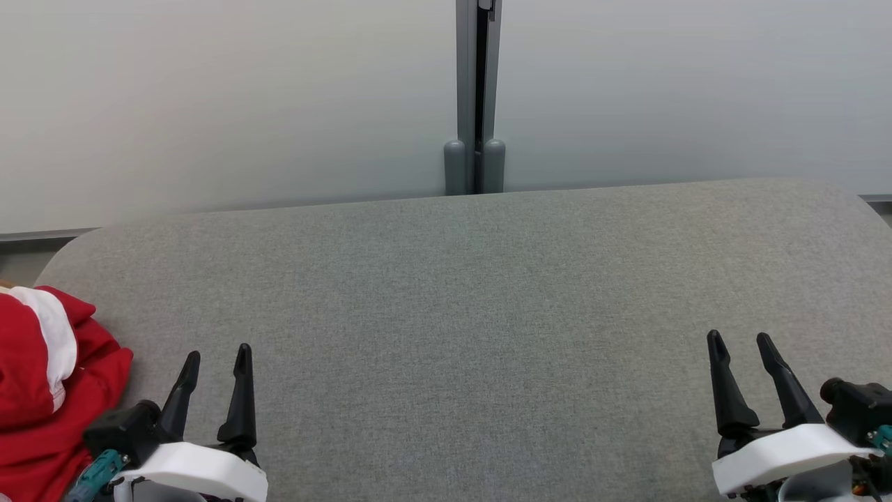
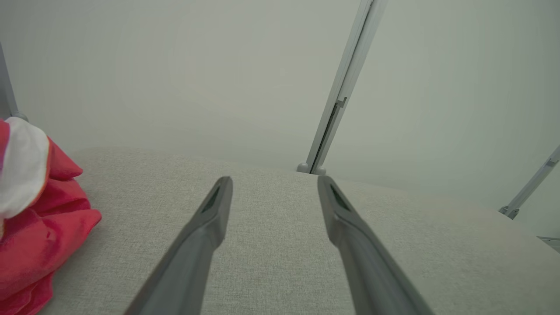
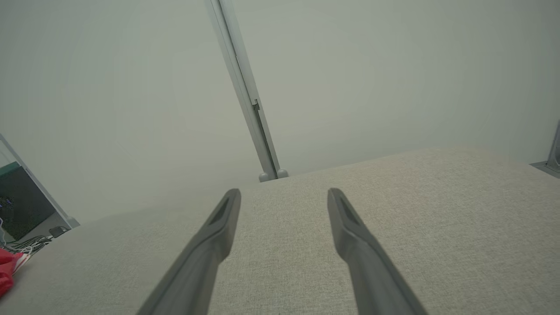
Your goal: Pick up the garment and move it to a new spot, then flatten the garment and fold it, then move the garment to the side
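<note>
Red-and-white garment lies bunched at eight o'clock on the grey table, just beside the left gripper. The right gripper sits at four o'clock. Both hold their fingers spread and empty, seemingly poised for pickup.

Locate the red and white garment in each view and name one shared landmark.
Head view: garment at the lower left edge.
Left wrist view: garment at the left edge.
Right wrist view: garment, a red scrap in the lower left corner.
Shared landmark: the grey post behind the table.
</note>
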You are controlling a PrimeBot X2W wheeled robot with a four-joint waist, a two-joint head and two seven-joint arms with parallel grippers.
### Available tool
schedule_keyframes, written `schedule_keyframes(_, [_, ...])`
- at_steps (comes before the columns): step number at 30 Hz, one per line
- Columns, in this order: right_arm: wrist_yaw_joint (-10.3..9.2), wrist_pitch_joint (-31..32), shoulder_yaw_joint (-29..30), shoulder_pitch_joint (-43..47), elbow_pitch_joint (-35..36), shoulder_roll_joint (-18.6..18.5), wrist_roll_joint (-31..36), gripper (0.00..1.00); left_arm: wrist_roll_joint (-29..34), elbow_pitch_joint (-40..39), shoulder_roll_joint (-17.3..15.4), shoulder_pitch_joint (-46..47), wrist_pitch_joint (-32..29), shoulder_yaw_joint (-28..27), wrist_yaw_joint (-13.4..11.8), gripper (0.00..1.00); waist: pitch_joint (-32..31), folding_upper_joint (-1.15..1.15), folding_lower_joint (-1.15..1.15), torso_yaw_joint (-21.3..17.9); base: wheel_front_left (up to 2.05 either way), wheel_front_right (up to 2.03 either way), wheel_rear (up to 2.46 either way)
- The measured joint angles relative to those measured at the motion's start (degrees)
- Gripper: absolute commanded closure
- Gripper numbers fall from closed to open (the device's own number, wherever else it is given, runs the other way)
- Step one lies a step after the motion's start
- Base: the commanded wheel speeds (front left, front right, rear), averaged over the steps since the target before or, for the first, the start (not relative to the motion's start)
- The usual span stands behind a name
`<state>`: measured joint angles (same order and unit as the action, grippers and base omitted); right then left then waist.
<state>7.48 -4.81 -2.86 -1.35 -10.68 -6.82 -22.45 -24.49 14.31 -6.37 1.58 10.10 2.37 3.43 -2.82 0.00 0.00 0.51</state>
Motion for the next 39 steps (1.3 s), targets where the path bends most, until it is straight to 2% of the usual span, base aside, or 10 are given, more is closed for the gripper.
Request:
schedule_keyframes(17, [0.00, -0.5, 0.1, 1.2, 0.5, 0.8, 7.9, 0.00, 6.9, 2.9, -0.1, -0.1, 2.1, 0.7, -0.5, 0.00, -0.8, 0.00, 0.00, 0.1, 0.00, 0.00, 0.00])
schedule_keyframes(39, [0.01, 0.0, 0.6, 2.0, 0.4, 1.8, 12.6, 0.00, 12.8, 5.5, 0.2, -0.1, 4.3, 1.4, -0.4, 0.00, -1.5, 0.00, 0.00, 0.4, 0.00, 0.00, 0.00])
